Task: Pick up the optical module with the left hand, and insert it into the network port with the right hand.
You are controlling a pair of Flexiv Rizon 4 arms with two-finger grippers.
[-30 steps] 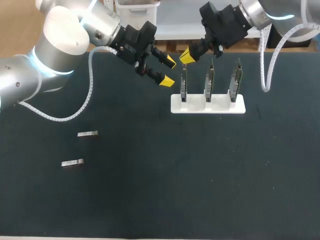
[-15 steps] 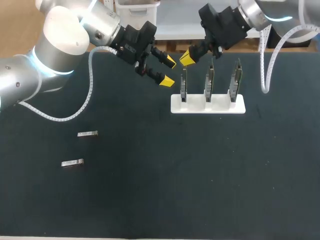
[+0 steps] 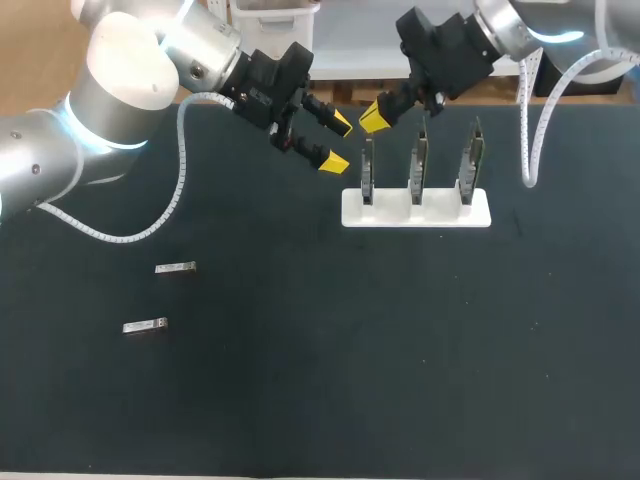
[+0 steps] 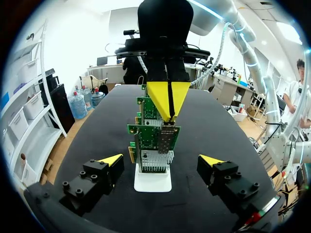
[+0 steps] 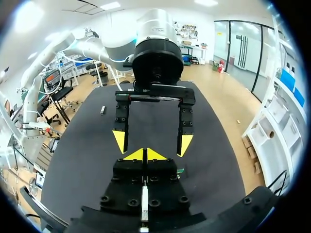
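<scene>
Since a second ago your right gripper [image 3: 373, 116] has barely moved. Your left gripper [image 3: 337, 141], the modules and the cards [image 3: 419, 168] have not shifted.

Findings, left to right:

- Both modules lie flat on the table [image 3: 300, 380] at its left side, the far module [image 3: 175, 267] behind the near module [image 3: 145, 326]. They are apart from each other and well apart from both grippers.
- Your left gripper hangs over the table's rear, left of the cards. Its jaws stand wide apart with nothing between them.
- Your right gripper sits just beside it, at the top of the leftmost card. Its yellow tips are pressed together. You cannot tell from any view whether anything is pinched between them.
- In the left wrist view those tips point down at the port [image 4: 166, 141] on the nearest card. Contact cannot be confirmed.
- The three cards stand upright in a row in the white holder [image 3: 440, 212].
</scene>
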